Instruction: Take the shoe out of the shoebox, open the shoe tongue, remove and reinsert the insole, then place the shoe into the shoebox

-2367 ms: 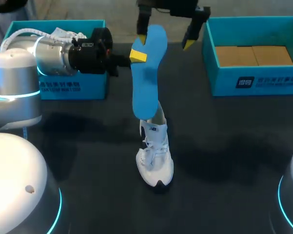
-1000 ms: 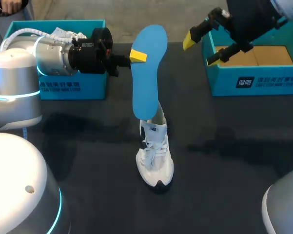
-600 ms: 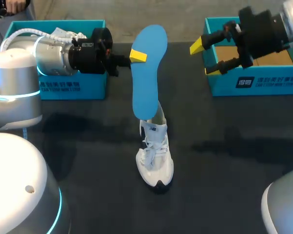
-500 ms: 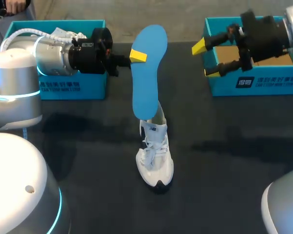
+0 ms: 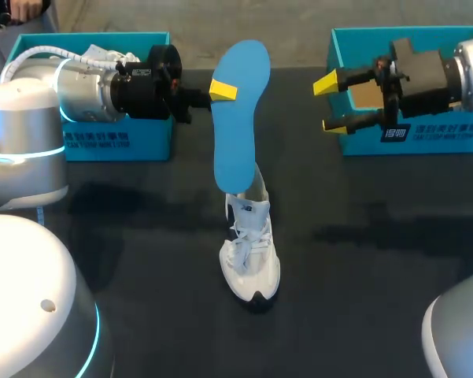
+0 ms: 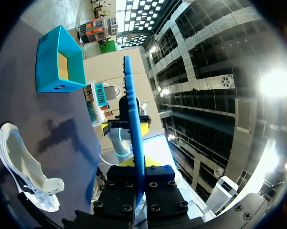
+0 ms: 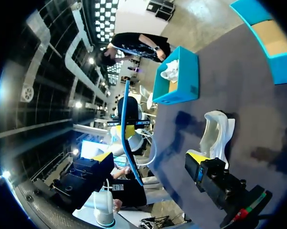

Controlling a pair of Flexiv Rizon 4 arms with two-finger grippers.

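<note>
White shoe (image 5: 250, 256) mid-table, on its sole, toe toward the near edge, opening toward the far edge. Blue insole (image 5: 240, 118) held up on end above it, broad end uppermost, narrow end down at the shoe's opening; cannot tell whether touching or inside. Clamped from both sides near the upper part by the left gripper (image 5: 224, 89), fingers closed flat on it; seen edge-on between them in the left wrist view (image 6: 133, 133).

Right gripper (image 5: 329, 102) above the table, at the near left corner of the right box (image 5: 413, 134), fingers spread well apart, nothing between them.

Right box, teal, open-topped, at the far right corner of the table (image 5: 142, 236), brown cardboard bottom showing. Left box (image 5: 94, 142), also teal and open, at the far left corner, largely covered by the left arm in the head view; something white inside in the right wrist view (image 7: 179, 78), too small to make out. Both boxes well apart from the shoe.
</note>
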